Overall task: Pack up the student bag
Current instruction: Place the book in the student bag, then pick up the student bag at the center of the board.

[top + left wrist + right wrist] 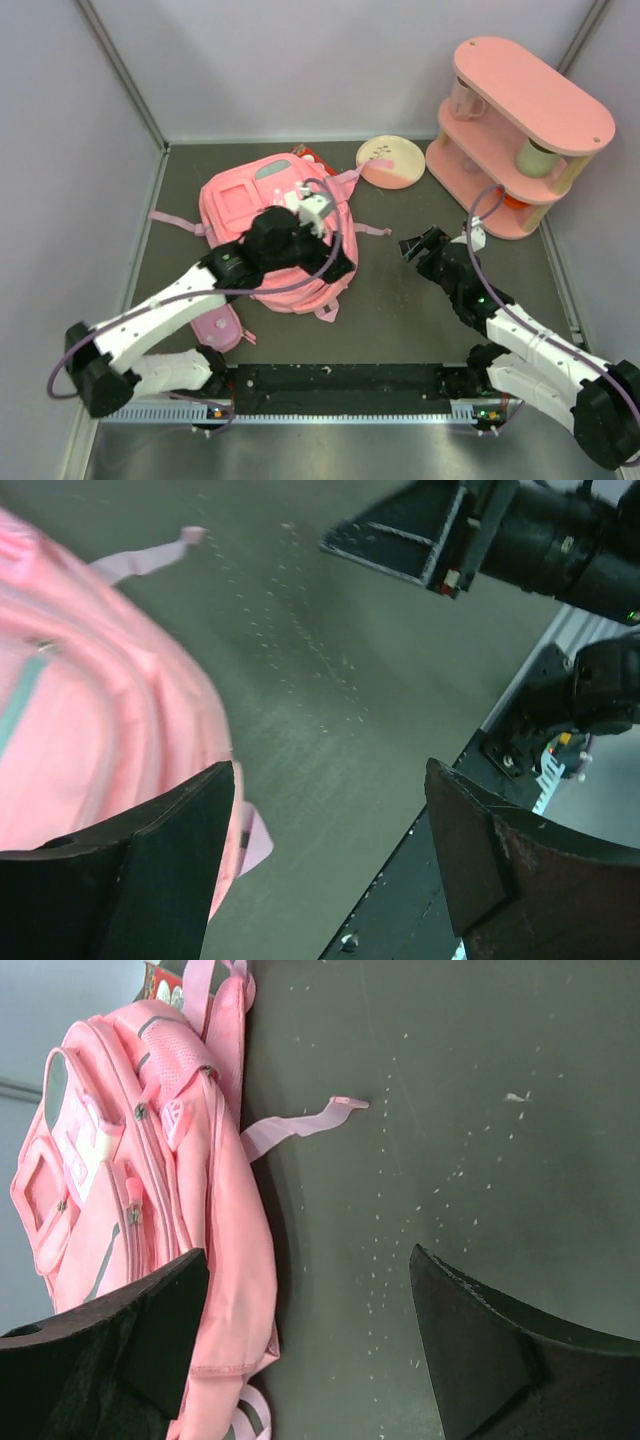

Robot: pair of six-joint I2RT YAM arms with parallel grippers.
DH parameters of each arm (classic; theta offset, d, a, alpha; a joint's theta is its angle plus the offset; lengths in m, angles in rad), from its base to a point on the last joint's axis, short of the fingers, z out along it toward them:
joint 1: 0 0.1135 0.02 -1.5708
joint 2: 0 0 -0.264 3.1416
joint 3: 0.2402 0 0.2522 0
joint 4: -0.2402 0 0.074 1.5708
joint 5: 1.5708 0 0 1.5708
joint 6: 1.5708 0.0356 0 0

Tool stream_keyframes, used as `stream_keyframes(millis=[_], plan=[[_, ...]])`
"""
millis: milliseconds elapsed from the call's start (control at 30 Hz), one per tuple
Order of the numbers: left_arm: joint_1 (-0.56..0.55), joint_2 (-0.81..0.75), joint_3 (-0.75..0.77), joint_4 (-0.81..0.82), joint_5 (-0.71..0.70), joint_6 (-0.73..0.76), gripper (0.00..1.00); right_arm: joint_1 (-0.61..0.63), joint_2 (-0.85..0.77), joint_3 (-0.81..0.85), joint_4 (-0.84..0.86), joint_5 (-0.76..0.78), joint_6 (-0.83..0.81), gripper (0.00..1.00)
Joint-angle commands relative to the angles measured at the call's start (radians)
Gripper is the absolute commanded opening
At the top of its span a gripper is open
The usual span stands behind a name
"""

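Note:
The student bag [250, 205] is a pink backpack lying flat at the centre-left of the table, front pockets up. It also shows in the left wrist view [90, 720] and in the right wrist view [150, 1180]. My left gripper [338, 265] hovers over the bag's lower right edge, open and empty. In its wrist view [330, 780] one finger is over the bag's edge and the other over bare table. My right gripper [420, 245] is open and empty, right of the bag and apart from it. Its wrist view [308, 1260] looks at the bag's side and a loose strap [300, 1125].
A small pink pouch [220, 328] lies near the left arm's base. A pink two-level shelf [520, 130] with a cup [466, 98] and a roll [535, 157] stands at the back right. A round pink disc [392, 162] lies beside it. A red item [310, 155] peeks out behind the bag.

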Motion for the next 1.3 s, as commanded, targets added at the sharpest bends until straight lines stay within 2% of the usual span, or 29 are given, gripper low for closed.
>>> stream_keyframes(millis=[0, 100, 167, 233, 300, 433, 533, 700, 1067, 1133, 1167, 1233, 1267], plan=[[-0.092, 0.215, 0.159, -0.03, -0.023, 0.053, 0.8, -0.066, -0.023, -0.004, 0.001, -0.076, 0.008, 0.8], [-0.118, 0.387, 0.204, -0.065, -0.135, 0.044, 0.81, -0.077, -0.031, -0.007, -0.007, -0.102, 0.0, 0.8], [-0.126, 0.444, 0.238, -0.094, -0.207, 0.036, 0.82, -0.083, -0.042, -0.013, -0.014, -0.114, -0.003, 0.8], [-0.141, 0.522, 0.313, -0.165, -0.3, 0.048, 0.88, -0.095, -0.052, -0.02, -0.014, -0.122, 0.0, 0.81], [-0.157, 0.597, 0.374, -0.232, -0.409, 0.047, 0.89, -0.104, -0.058, -0.033, -0.014, -0.131, 0.003, 0.81], [-0.192, 0.688, 0.501, -0.327, -0.591, 0.074, 0.91, -0.139, -0.06, -0.05, -0.014, -0.145, 0.003, 0.82], [-0.217, 0.725, 0.528, -0.384, -0.716, 0.071, 0.96, -0.163, -0.057, -0.053, -0.014, -0.177, 0.001, 0.82], [-0.221, 0.774, 0.497, -0.407, -0.755, 0.06, 0.99, -0.202, -0.04, -0.068, 0.004, -0.223, 0.006, 0.82], [-0.223, 0.929, 0.469, -0.4, -0.796, 0.011, 0.99, -0.247, -0.02, -0.088, 0.03, -0.275, 0.021, 0.83], [-0.223, 0.955, 0.466, -0.415, -0.825, -0.013, 0.91, -0.252, -0.02, -0.091, 0.03, -0.278, 0.023, 0.83], [-0.223, 0.961, 0.463, -0.421, -0.833, -0.022, 0.74, -0.252, -0.022, -0.091, 0.029, -0.277, 0.024, 0.83], [-0.223, 0.958, 0.451, -0.413, -0.839, -0.036, 0.51, -0.259, -0.02, -0.096, 0.029, -0.28, 0.026, 0.83], [-0.223, 0.946, 0.448, -0.41, -0.841, -0.045, 0.29, -0.259, -0.02, -0.097, 0.027, -0.28, 0.029, 0.83]])
